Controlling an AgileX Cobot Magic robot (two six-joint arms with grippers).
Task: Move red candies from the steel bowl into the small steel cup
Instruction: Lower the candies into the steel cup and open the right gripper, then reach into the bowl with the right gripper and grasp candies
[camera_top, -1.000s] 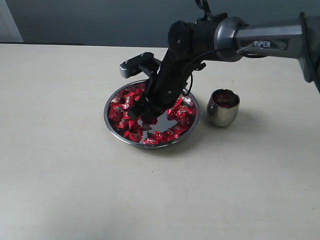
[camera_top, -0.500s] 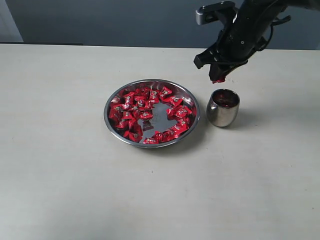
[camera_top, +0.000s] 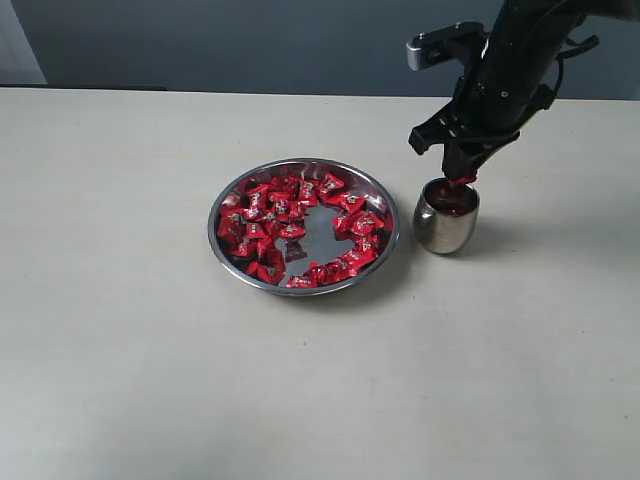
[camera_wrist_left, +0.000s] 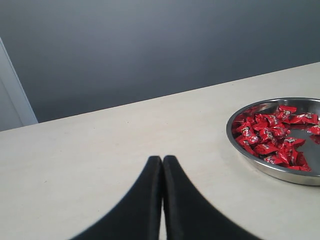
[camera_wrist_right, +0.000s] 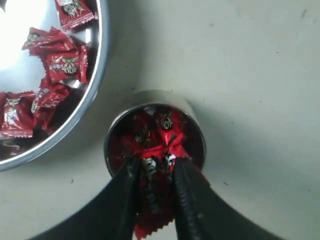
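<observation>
The wide steel bowl sits mid-table, ringed with many red candies around a bare mirror bottom. To its right stands the small steel cup, with red candies inside. My right gripper hangs just above the cup's mouth, shut on a red candy that shows between its black fingers. In the right wrist view the cup lies straight under the jaws, with the bowl's rim beside it. My left gripper is shut and empty over bare table, the bowl off to its side.
The pale tabletop spreads wide around the bowl and cup. A dark grey wall runs behind the table's far edge. The right arm reaches in from the upper right.
My right gripper lifted out of the bowl with a candy, swung right and has come down to just above the cup's mouth. The bowl and cup stayed put.
</observation>
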